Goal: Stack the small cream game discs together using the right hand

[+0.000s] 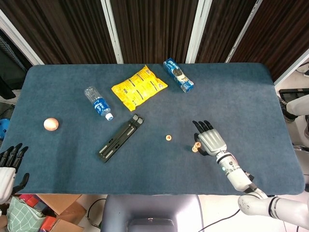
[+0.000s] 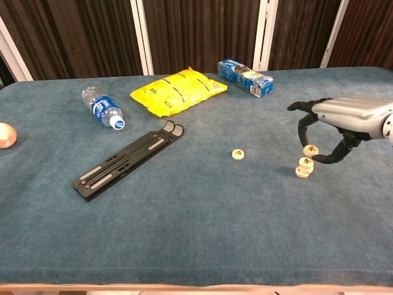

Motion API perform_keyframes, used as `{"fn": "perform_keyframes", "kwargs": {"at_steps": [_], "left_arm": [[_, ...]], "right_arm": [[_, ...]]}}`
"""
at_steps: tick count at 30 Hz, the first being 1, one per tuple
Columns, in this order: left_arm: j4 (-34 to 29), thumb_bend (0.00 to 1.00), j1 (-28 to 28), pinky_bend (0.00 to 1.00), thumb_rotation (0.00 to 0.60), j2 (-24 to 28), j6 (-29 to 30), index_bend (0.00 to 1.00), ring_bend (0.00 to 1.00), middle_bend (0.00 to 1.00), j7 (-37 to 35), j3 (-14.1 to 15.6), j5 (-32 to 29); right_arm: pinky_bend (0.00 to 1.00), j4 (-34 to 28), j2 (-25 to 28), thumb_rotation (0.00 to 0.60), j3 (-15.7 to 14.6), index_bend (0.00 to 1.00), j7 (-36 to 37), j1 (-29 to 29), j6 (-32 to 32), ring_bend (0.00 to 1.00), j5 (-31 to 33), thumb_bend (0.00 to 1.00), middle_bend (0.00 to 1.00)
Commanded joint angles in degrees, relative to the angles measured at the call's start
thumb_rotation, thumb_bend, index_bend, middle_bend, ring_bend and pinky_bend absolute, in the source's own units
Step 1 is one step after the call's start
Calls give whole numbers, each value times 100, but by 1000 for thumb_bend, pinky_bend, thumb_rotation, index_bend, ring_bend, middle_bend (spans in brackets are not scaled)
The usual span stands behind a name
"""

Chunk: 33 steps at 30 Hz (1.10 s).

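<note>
My right hand (image 2: 336, 123) pinches a small cream game disc (image 2: 311, 150) between thumb and a fingertip, its other fingers spread. The disc hangs just above a short stack of three cream discs (image 2: 303, 167) on the blue table cloth. In the head view that stack shows beside the right hand's fingers. One loose cream disc (image 2: 238, 154) lies to the left, also seen in the head view (image 1: 168, 138). My left hand (image 1: 9, 162) hangs off the table's near left corner with nothing in it, fingers apart.
A black folded stand (image 2: 128, 160) lies left of centre. Behind it are a water bottle (image 2: 101, 107), a yellow snack bag (image 2: 178, 90) and a blue biscuit box (image 2: 246, 77). An orange ball (image 1: 50, 124) sits at the far left.
</note>
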Motion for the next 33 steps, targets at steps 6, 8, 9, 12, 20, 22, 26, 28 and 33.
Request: {"fn": "perform_keyframes", "kwargs": {"at_steps": [6, 8, 9, 12, 20, 22, 26, 28, 33], "left_arm": [[-3, 425, 4, 129, 600, 13, 16, 12, 0, 0, -21, -6, -5], [-3, 425, 10, 129, 600, 20, 29, 12, 0, 0, -38, -6, -2], [-4, 425, 12, 129, 600, 22, 32, 12, 0, 0, -43, -6, 0], [-6, 425, 15, 129, 600, 29, 38, 12, 0, 0, -50, -2, 8], [1, 425, 17, 129, 600, 21, 61, 9, 0, 0, -59, -13, 12], [10, 425, 19, 128, 600, 16, 57, 9, 0, 0, -58, -14, 0], [15, 425, 14, 129, 600, 8, 51, 8, 0, 0, -55, -24, -15], [12, 425, 15, 129, 600, 8, 53, 8, 0, 0, -56, -23, -15], [10, 426, 14, 129, 600, 9, 47, 9, 0, 0, -53, -22, -19]], "right_arm": [[0, 275, -175, 600, -15, 643, 41, -10, -101, 0, -41, 458, 38], [0, 291, -205, 600, -4, 641, 15, -7, -112, 0, -33, 458, 38], [0, 296, -211, 600, 0, 639, -6, -5, -112, 0, -30, 458, 38], [0, 308, -235, 600, 14, 622, -64, -1, -122, 0, 1, 458, 38], [0, 304, -239, 600, 10, 488, -166, 13, -191, 0, 68, 458, 37], [0, 291, -222, 600, 13, 460, -186, 16, -203, 0, 78, 458, 34], [0, 216, -144, 600, 8, 424, -152, 6, -234, 0, 65, 458, 25], [0, 174, -102, 600, 33, 410, -66, -11, -212, 0, 44, 458, 21], [0, 129, -19, 600, 163, 394, 215, -26, -207, 0, 63, 458, 19]]}}
